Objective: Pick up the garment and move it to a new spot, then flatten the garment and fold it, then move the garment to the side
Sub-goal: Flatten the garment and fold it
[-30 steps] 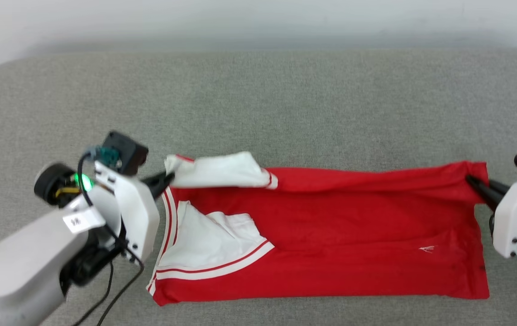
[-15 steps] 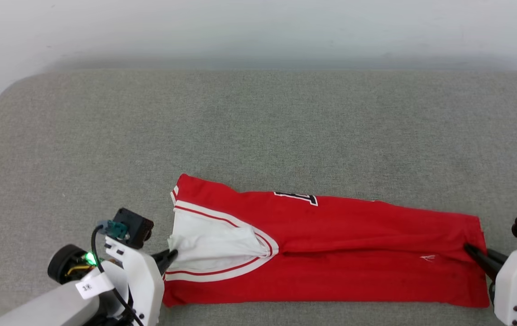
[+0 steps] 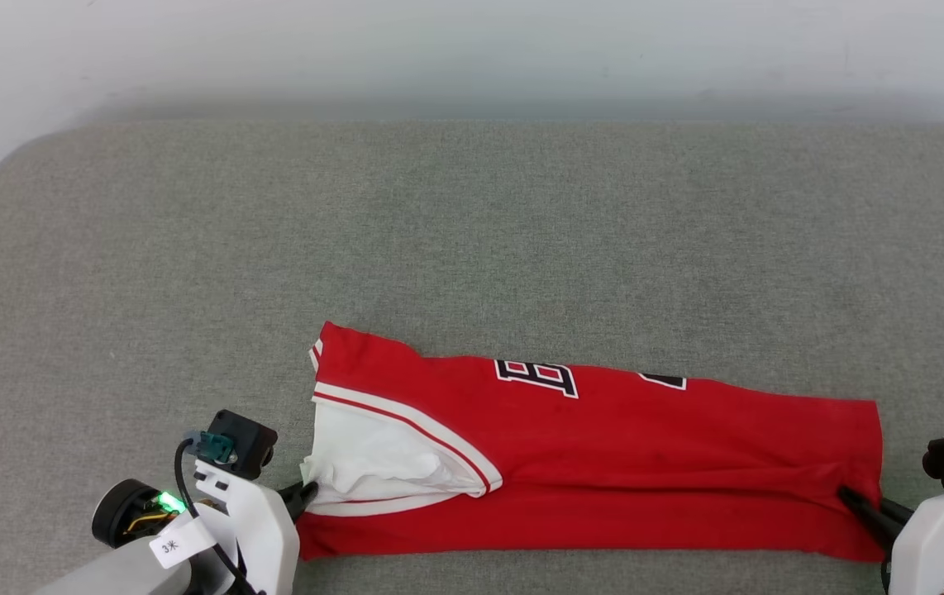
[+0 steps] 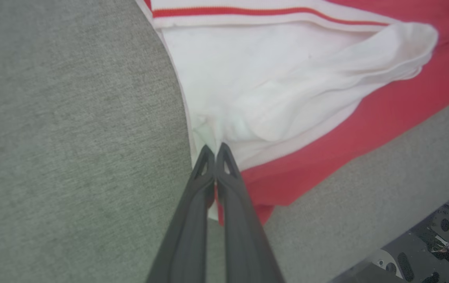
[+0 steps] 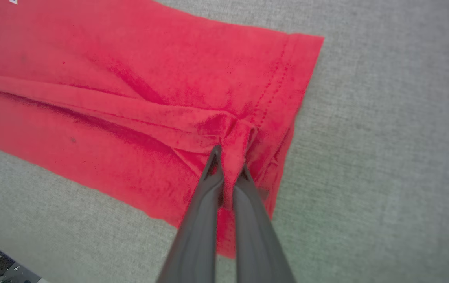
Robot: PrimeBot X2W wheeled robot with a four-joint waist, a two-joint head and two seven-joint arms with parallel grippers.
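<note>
The garment [image 3: 646, 463] is a red shirt with white sleeves, lying folded lengthwise in a long band near the front of the grey surface. Dark white-outlined lettering [image 3: 536, 377] shows along its far fold. At the band's left end, my left gripper [image 3: 307, 493] is shut on the edge of the white sleeve [image 4: 287, 78], its tips [image 4: 214, 151] pressed together on the cloth. My right gripper [image 3: 848, 496] is shut on a bunched pinch of the red hem [image 5: 232, 133] at the right end, with its fingertips [image 5: 229, 159] low over the lower layer.
The grey padded surface [image 3: 472, 231] stretches wide behind the garment to a white wall [image 3: 472, 49]. Its left corner [image 3: 1, 182] is rounded. The surface's near edge and dark robot parts [image 4: 437, 243] sit close beside the left gripper.
Both grippers have drawn the far edge of the garment over toward the near edge, folding it into a narrower band. Lettering now shows on top. The head camera also shifted.
</note>
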